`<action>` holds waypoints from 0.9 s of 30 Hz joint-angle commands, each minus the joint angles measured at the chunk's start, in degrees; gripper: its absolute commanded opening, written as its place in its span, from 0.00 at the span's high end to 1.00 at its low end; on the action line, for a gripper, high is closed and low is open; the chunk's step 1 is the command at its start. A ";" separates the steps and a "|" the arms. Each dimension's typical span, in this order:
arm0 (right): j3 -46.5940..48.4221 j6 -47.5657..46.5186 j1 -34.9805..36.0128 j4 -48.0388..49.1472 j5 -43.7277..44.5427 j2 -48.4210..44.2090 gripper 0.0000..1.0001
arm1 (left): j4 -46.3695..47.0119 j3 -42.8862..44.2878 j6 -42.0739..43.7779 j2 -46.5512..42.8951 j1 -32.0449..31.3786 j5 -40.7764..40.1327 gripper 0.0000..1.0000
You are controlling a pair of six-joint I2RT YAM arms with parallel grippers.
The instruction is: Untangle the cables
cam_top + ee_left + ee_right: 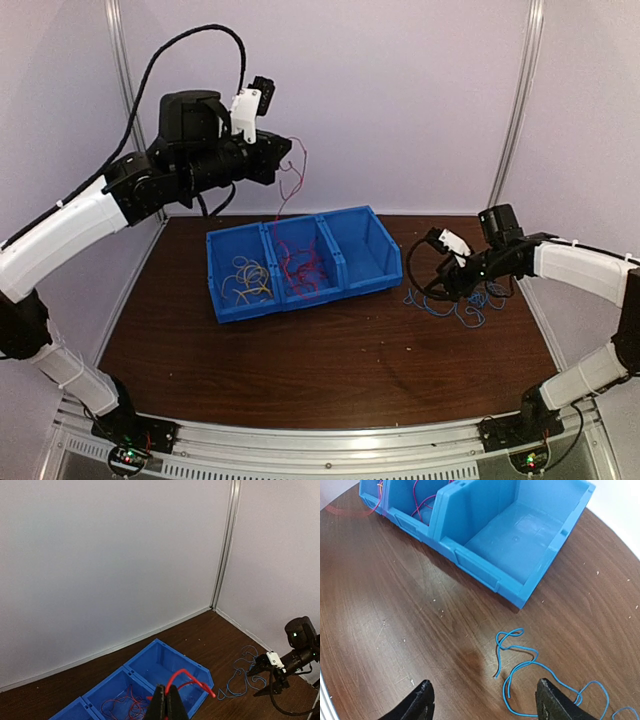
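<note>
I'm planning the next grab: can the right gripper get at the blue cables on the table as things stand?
Probably yes. The right gripper hangs open just above the blue cables, which lie loose on the table beside the bin, with nothing covering them.

A row of three joined blue bins [372, 240] stands on the dark wooden surface [300, 370], set slightly askew. Yellow cables [248, 278] lie looped in the left bin and red cables [305, 268] in the middle one. The left tool [287, 152] is high above the bins, close to the back wall. A thin red strand [290, 190] hangs from its tip down into the middle bin. To the right of the bins, blue cables [465, 305] sprawl loosely on the surface, with the right tool [440, 280] low over them.
</note>
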 commanded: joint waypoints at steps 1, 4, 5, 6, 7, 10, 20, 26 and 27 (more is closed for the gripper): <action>-1.85 0.20 -0.39 3.98 0.26 -1.10 0.30 | 3.41 0.80 -4.53 -0.31 6.75 12.34 1.00; -2.21 -0.28 -0.35 3.99 -0.57 -1.33 0.30 | 4.43 1.31 -4.58 1.17 8.81 15.39 1.00; -2.34 -0.54 -0.39 4.07 -0.57 -1.36 0.30 | 4.43 2.19 -4.30 2.02 9.40 16.94 1.00; -2.41 -0.74 -0.33 4.12 -0.30 -1.36 0.30 | 3.96 3.45 -4.09 3.06 10.03 17.52 1.00; -2.50 -0.94 -0.36 4.24 0.04 -1.29 0.30 | 3.05 5.08 -4.04 4.88 10.71 17.06 1.00; -2.64 -1.44 -0.39 3.73 0.41 -0.99 0.30 | 1.60 8.11 -4.32 7.67 12.72 16.39 1.00; -3.12 -2.10 -0.38 3.68 0.36 -0.95 0.30 | 4.78 1.98 -5.62 8.03 15.43 16.59 1.00; -2.45 -1.99 -0.32 2.92 -1.22 -0.42 0.30 | 4.77 0.49 -6.48 12.64 15.49 21.36 1.00; -2.54 -2.09 -0.31 2.94 -1.28 -0.52 0.30 | 4.77 0.22 -6.81 13.55 15.49 21.55 1.00</action>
